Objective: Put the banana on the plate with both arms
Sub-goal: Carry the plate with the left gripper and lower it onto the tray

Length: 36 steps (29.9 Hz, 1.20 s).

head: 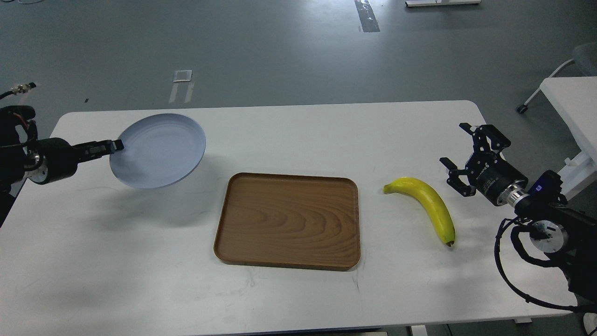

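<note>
The pale blue-grey plate hangs tilted above the table's left side, held by its left rim. My left gripper is shut on that rim, its arm coming in from the left. The yellow banana lies on the table at the right, greenish stem toward the tray, dark tip toward the front. My right gripper is open and empty, a little to the right of the banana and apart from it.
A rectangular brown wooden tray lies in the middle of the white table, between plate and banana. A second white table and a chair stand at the far right, off the table's edge.
</note>
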Tool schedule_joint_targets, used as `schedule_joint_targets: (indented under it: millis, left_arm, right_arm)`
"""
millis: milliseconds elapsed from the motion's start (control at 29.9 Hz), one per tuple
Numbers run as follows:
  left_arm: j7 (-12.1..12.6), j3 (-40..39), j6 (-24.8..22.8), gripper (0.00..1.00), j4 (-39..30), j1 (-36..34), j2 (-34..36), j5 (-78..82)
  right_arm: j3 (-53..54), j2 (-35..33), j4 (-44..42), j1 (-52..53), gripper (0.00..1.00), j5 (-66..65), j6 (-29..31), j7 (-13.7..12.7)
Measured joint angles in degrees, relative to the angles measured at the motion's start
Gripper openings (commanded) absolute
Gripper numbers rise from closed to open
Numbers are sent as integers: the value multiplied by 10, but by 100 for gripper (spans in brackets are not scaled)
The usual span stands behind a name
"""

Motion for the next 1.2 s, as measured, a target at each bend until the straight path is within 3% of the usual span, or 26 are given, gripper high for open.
schedule_joint_targets:
  millis: [167, 301, 803, 1204]
  left_arm:
    - [0, 0, -1, 0, -81, -33, -10, 34]
    - [0, 1, 11, 0, -102, -43, -62, 121]
    - [0, 42, 33, 0, 3, -40, -252, 198]
    - [0, 69, 32, 0, 40, -41, -309, 198]
  right_arm:
    - [0, 0, 0, 1, 99, 0, 0, 0]
    - [0, 1, 0, 0, 99, -1, 0, 0]
    - [-1, 0, 0, -2, 99, -1, 0, 0]
    - [0, -6, 0, -2, 99, -1, 0, 0]
